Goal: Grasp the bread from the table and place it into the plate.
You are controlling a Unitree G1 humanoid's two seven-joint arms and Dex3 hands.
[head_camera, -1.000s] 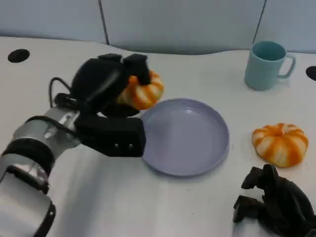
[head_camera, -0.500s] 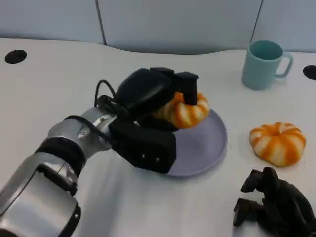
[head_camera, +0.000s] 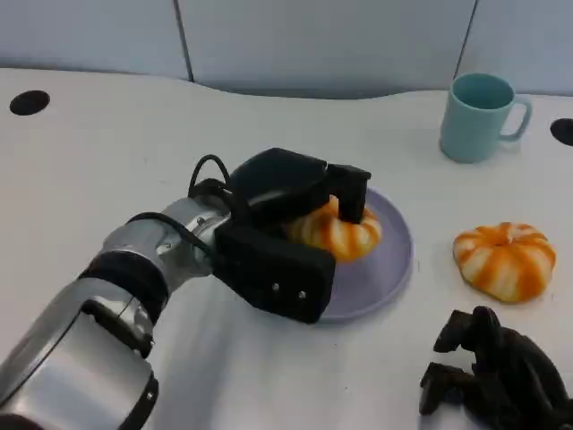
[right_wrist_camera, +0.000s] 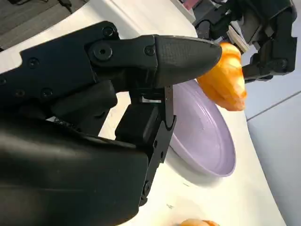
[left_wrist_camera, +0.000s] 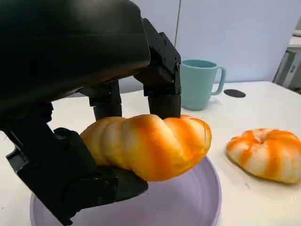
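Lowered: left robot hand (head_camera: 291, 193) grasping orange-striped round bread roll (head_camera: 336, 228) just above lavender plate (head_camera: 389, 260) | right robot hand (head_camera: 492, 372) curled, holding nothing, near-right desk (head_camera: 107, 161)

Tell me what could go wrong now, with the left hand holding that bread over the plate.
The bread hangs above the plate, not on it; the left hand letting go from there might let it roll off the shallow rim. The hand's lower fingers sit low above the plate and could nudge it. A second bread lies close beside the plate.
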